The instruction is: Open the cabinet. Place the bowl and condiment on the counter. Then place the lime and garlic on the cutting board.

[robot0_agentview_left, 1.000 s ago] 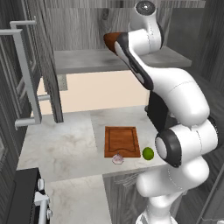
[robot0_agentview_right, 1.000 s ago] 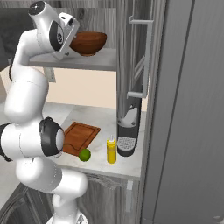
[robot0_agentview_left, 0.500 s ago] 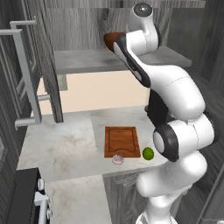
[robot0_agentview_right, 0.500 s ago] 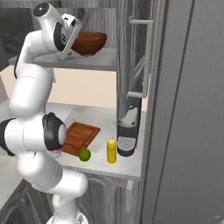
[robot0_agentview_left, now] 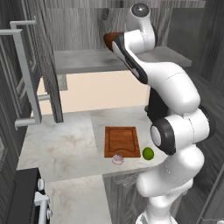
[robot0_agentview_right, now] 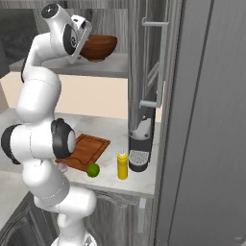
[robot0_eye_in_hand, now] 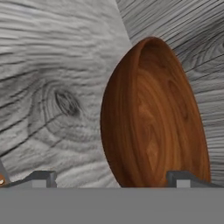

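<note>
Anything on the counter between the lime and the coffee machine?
Yes: the condiment stands between the lime and the coffee machine, in the right base view.

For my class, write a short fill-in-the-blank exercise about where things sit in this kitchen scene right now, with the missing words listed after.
1. The wooden bowl sits on the cabinet's ____.
2. The yellow bottle stands on the counter beside the black ____ machine.
3. The lime lies on the counter, just off the cutting ____.
4. The gripper near the bowl is ____.

Missing words: shelf; coffee; board; open
</note>
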